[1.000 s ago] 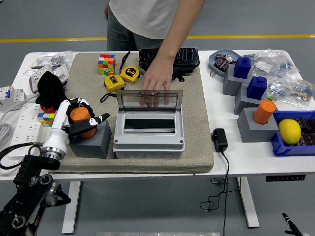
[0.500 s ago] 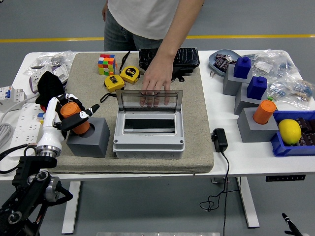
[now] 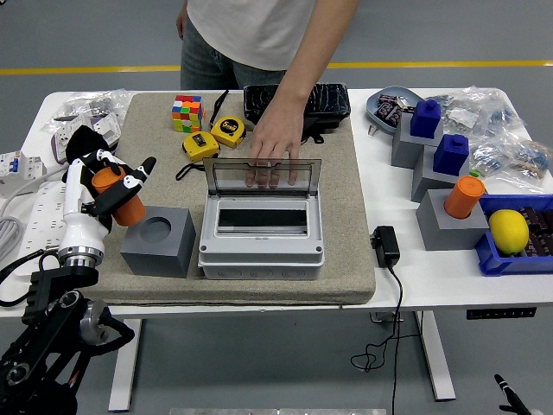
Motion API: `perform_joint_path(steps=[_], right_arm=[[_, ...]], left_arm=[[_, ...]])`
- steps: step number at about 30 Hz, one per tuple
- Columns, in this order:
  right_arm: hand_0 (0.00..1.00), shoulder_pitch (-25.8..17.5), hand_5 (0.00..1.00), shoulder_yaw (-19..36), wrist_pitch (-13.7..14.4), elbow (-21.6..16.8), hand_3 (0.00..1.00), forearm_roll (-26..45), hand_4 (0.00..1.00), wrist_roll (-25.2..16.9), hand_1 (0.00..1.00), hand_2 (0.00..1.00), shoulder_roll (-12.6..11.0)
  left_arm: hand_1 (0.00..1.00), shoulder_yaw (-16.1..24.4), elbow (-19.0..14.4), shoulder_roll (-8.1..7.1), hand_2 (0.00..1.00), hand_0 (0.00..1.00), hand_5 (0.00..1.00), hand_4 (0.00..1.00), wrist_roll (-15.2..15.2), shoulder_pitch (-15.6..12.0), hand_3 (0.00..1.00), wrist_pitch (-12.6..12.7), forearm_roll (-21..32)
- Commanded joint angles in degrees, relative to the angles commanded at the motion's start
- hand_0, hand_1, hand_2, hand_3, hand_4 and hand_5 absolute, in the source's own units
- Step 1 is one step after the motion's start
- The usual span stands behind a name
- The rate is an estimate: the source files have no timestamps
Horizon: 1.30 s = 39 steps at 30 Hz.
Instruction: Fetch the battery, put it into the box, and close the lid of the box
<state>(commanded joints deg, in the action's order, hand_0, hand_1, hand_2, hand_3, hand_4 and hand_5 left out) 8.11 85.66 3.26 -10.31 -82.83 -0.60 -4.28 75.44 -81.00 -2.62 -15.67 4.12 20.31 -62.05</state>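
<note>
My left hand (image 3: pixel 119 187) is shut on the orange battery (image 3: pixel 130 209) and holds it tilted in the air, above and to the left of the grey block (image 3: pixel 158 245). The block's round socket (image 3: pixel 159 230) is bare. The grey box (image 3: pixel 262 232) stands in the middle of the mat, its inside showing. Its clear lid (image 3: pixel 262 176) stands upright, and a person's hand (image 3: pixel 275 143) at the far side steadies it by the top edge. Only a black tip of my right arm (image 3: pixel 508 396) shows at the bottom right corner.
A Rubik's cube (image 3: pixel 187 113), two yellow tape measures (image 3: pixel 216 137) and a black case (image 3: pixel 296 102) lie behind the box. A power adapter (image 3: pixel 385 245) sits right of the mat. Grey blocks with blue and orange pieces (image 3: pixel 465 196) and a lemon (image 3: pixel 508 231) stand right.
My left hand has lifted the orange battery out of the grey block's socket and carried it up and to the left. The person's hand stays on the lid.
</note>
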Motion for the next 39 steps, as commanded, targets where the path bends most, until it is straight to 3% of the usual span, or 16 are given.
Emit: perform_joint_path(steps=[5,10,16,25,33,39], right_arm=[[0.951,0.0,0.998,0.1,0.0,0.0,0.793,-0.1,0.998,0.0,0.839,0.756,-0.1],[0.951,0.1,0.998,0.2,0.0,0.0,0.793,-0.3,0.998,0.1,0.839,0.756,-0.2],[0.951,0.2,0.998,0.3,0.0,0.0,0.793,-0.3,0.998,0.1,0.839,0.756,-0.4],[0.951,0.3,0.998,0.4,0.0,0.0,0.794,-0.7,0.998,0.1,0.839,0.756,-0.4],[0.950,0.4,0.998,0.5,-0.1,0.0,0.793,-1.4,0.998,0.3,0.839,0.756,-0.5],[0.951,0.6,0.998,0.2,-0.2,0.0,0.793,-1.7,0.998,0.3,0.840,0.756,-0.6]], left_arm=[[0.002,-2.1,-1.8,-0.89,0.038,0.078,0.002,0.919,0.8,0.6,0.030,2.2,-5.4],[0.002,-5.4,-3.1,-2.65,0.030,0.059,0.002,0.928,3.4,2.4,0.022,4.4,-15.8],[0.002,-9.4,-4.6,-4.46,0.019,0.059,0.002,0.925,6.7,4.4,0.004,5.2,-29.5],[0.002,-20.9,-5.8,-6.05,0.014,0.057,0.002,0.914,10.8,8.3,0.002,6.5,-49.3],[0.002,-31.2,-2.7,-4.93,0.013,0.057,0.002,0.912,12.0,13.4,0.002,7.7,-50.2],[0.002,-36.3,2.7,-2.69,0.012,0.057,0.002,0.931,11.1,17.4,0.002,8.6,-47.1]])
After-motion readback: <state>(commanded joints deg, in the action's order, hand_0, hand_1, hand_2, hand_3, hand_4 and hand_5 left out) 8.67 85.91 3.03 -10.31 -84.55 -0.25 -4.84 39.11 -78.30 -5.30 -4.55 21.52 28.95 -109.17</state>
